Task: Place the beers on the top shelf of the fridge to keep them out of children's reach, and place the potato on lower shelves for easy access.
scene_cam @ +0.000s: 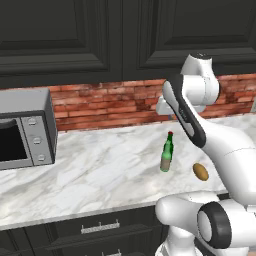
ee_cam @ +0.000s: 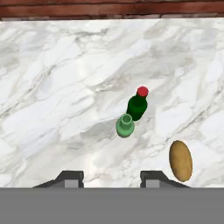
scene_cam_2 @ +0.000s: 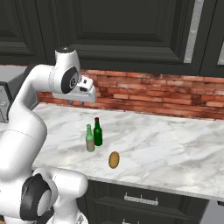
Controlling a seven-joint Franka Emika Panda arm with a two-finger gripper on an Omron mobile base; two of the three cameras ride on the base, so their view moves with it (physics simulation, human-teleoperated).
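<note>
Two beers stand close together on the marble counter (scene_cam: pixel 100 170): a dark green bottle with a red cap (scene_cam: pixel 170 143) (scene_cam_2: pixel 97 132) (ee_cam: pixel 138 104) and a paler olive-green one (scene_cam: pixel 165 160) (scene_cam_2: pixel 90 139) (ee_cam: pixel 125 125) just in front of it. The golden-brown potato (scene_cam: pixel 200 171) (scene_cam_2: pixel 113 159) (ee_cam: pixel 180 160) lies near the counter's front edge, to the right of the bottles. My gripper (ee_cam: pixel 111 178) hangs high above the counter, looks down on the bottles, and is open with nothing between its fingers. The fridge and its shelves are out of view.
A silver microwave (scene_cam: pixel 25 130) sits at the counter's left end. A red brick backsplash (scene_cam_2: pixel 153 94) runs behind the counter, with dark upper cabinets (scene_cam: pixel 60 35) above it and dark drawers (scene_cam: pixel 100 230) below.
</note>
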